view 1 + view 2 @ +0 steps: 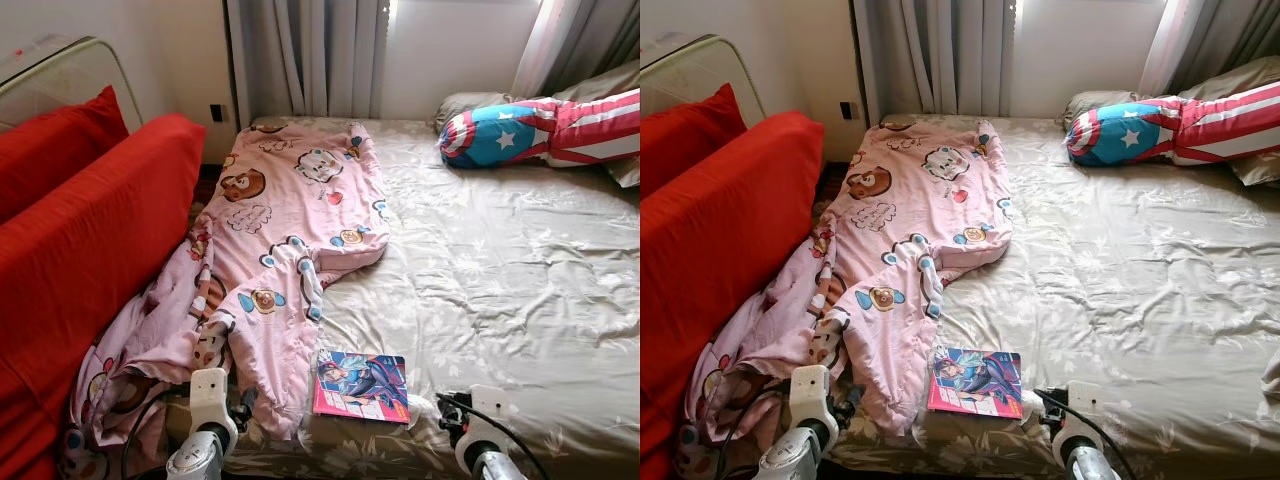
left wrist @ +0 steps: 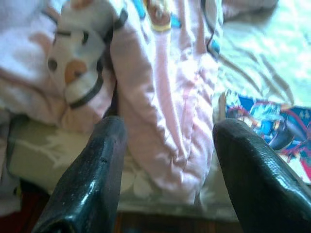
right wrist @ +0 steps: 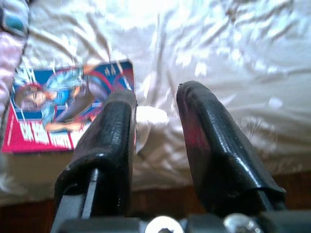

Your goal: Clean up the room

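Pink blanket [image 1: 270,250] trails off the bed's [image 1: 520,270] left edge; left gripper [image 2: 167,160], jaws wide open, faces its hanging corner. Book [image 1: 362,385] lies just right of it near the edge, right gripper [image 3: 155,131] open and empty beside it. Risk: tugging the blanket could sweep the book to the floor.

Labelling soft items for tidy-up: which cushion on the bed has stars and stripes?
The bolster at the bed's head: blue with white stars, red-and-white stripes. The pillows behind it are plain beige.
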`<state>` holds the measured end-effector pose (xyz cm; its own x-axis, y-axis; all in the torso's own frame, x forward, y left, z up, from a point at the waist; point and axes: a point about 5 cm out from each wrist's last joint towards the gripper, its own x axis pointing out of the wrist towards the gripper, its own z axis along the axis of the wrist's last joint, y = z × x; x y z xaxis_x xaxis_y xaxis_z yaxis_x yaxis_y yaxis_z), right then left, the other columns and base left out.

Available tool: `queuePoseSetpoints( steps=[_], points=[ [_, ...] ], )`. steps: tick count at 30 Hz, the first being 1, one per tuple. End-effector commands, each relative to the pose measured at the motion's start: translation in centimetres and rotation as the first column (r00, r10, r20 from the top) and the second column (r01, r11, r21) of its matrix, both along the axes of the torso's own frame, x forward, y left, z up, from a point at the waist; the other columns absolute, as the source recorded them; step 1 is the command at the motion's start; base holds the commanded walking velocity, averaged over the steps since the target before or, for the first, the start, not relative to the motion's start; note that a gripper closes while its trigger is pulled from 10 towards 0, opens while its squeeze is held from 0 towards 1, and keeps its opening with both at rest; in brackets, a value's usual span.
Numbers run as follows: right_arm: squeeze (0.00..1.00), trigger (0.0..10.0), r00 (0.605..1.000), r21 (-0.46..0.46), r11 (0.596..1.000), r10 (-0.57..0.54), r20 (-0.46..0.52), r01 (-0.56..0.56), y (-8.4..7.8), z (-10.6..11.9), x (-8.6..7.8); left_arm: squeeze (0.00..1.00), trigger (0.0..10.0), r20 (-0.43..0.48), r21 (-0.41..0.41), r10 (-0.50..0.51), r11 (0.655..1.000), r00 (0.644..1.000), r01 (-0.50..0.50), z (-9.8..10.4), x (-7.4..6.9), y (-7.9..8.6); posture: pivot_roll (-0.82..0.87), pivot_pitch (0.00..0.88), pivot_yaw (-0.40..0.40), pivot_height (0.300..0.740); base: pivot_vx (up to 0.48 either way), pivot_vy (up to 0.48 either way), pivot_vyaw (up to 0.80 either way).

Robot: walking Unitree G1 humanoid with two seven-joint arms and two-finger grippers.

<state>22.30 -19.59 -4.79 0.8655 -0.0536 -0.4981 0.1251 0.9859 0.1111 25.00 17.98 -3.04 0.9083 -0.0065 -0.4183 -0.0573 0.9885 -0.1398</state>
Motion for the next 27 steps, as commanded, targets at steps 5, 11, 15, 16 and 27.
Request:
queuePoseSetpoints(
  steps=[5,11,15,16,27],
  points=[
    [0.0,10.0,0.943,-0.046,0.999,0.011,0.332,0.005,-0.3,7.0,7.4,0.0,10.0,0.313,0.095,-0.025,0.996,0.949,-0.005,7.2,6.3,1.2,0.01,0.0,-0.054,0.74,0.0,0.0,0.0],
    [0.0,10.0,0.912,-0.064,0.998,0.024,0.409,0.003,-0.1,8.9,8.8,0.0,10.0,0.364,0.044,-0.021,0.999,0.931,0.005,7.9,6.6,0.8,0.0,0.0,-0.047,0.74,0.0,0.0,0.0],
    [0.0,10.0,0.904,-0.064,0.998,0.027,0.427,0.001,0.0,9.1,8.8,0.0,10.0,0.37,0.042,-0.027,0.999,0.929,0.012,8.0,6.6,1.1,-0.01,0.0,-0.04,0.74,0.0,0.0,0.0],
    [0.0,10.0,0.903,-0.063,0.998,0.026,0.428,0.001,0.0,9.0,8.7,0.0,10.0,0.371,0.041,-0.025,0.999,0.928,0.011,7.9,6.5,1.2,-0.01,0.0,-0.039,0.74,0.0,0.0,0.0],
    [0.0,10.0,0.891,-0.092,0.996,0.039,0.451,0.004,-0.3,8.5,7.5,0.0,10.0,0.402,0.057,-0.048,0.998,0.915,0.027,7.6,5.3,1.5,-0.03,0.0,-0.027,0.74,0.0,0.0,0.0]
  ],
)
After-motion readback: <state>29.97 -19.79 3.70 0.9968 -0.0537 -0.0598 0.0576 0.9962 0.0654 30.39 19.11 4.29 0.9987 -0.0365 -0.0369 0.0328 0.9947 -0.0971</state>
